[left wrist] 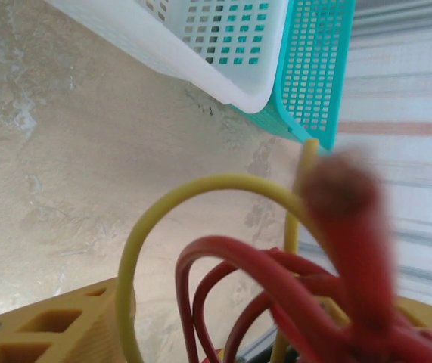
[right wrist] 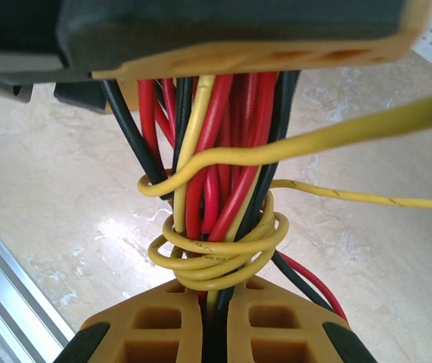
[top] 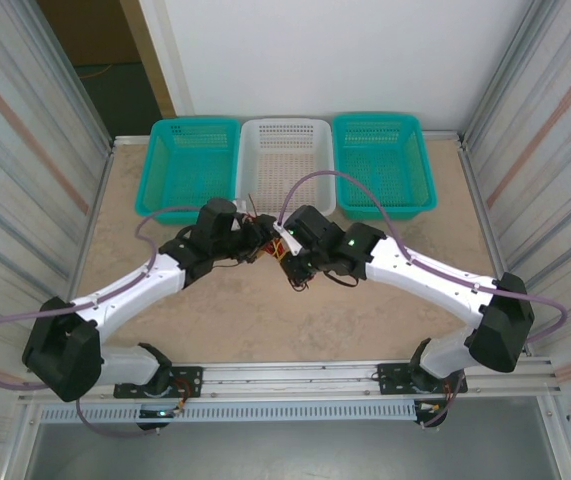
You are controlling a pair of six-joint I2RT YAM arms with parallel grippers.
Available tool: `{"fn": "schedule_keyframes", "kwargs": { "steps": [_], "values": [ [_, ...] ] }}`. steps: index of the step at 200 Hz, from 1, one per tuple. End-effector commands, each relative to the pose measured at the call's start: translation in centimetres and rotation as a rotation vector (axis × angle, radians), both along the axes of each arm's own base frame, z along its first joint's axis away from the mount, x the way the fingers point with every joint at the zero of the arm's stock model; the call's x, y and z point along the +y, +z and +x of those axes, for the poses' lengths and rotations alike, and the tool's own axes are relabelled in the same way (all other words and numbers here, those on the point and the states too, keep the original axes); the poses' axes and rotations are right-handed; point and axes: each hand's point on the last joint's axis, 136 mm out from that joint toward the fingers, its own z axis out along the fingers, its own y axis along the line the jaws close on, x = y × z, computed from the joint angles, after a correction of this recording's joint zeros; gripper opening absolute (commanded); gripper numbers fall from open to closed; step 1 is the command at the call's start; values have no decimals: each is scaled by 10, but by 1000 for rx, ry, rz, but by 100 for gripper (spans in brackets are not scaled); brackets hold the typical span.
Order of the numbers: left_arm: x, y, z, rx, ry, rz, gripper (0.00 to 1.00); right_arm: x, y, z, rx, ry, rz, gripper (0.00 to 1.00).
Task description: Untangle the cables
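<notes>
The cables point(top: 276, 254) are a thick bunch of red, black and yellow wires held above the table between my two grippers. In the right wrist view the cables point(right wrist: 217, 181) run straight up from my right gripper point(right wrist: 216, 306), which is shut on them, to a finger point(right wrist: 261, 54) of the left gripper. A yellow wire coils several times around the bunch just above my right jaws. In the left wrist view red and yellow loops of the cables point(left wrist: 223, 261) fill the wide gap between the fingers point(left wrist: 49, 329) of my left gripper point(left wrist: 265, 336). From above, left gripper point(top: 256, 243) and right gripper point(top: 292, 262) almost touch.
A teal basket point(top: 190, 165), a white basket point(top: 285, 148) and a second teal basket point(top: 383, 160) stand side by side at the table's far edge. Ribbed metal walls close both sides. A metal rail point(top: 295, 375) runs along the near edge.
</notes>
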Motion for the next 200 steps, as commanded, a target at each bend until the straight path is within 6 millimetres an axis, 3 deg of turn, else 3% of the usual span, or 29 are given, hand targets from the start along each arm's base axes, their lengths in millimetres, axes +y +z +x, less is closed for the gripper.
{"fn": "schedule_keyframes", "kwargs": {
  "steps": [1, 45, 51, 58, 73, 95, 103, 118, 139, 162, 200],
  "values": [
    [4, 4, 0, -1, 12, -15, 52, 12, 29, 2, -67, 40, 57, 0],
    [9, 6, 4, -6, 35, -40, 20, 14, 33, 6, -77, 20, 68, 0],
    [9, 8, 5, -13, 36, -48, 16, 12, 37, 8, -87, 5, 66, 4],
    [10, 11, 8, -23, 37, -60, 11, 8, 43, 12, -108, -21, 64, 13],
    [12, 20, 13, -57, 36, -86, 0, -6, 64, 23, -161, -99, 79, 46],
    [10, 45, 24, -156, 6, -139, 0, -42, 112, 48, -215, -326, 185, 90],
    [8, 58, 27, -208, -16, -169, 0, -55, 127, 54, -217, -398, 239, 100],
    [2, 85, 29, -303, -63, -235, 0, -76, 152, 63, -290, -495, 341, 100],
    [-10, 125, 24, -444, -159, -317, 0, -92, 179, 59, -362, -508, 566, 100],
    [-14, 155, 16, -547, -217, -360, 0, -106, 180, 67, -149, -553, 765, 97],
    [-19, 187, 5, -664, -298, -417, 0, -64, 169, 64, 110, -361, 827, 84]
  ]
}}
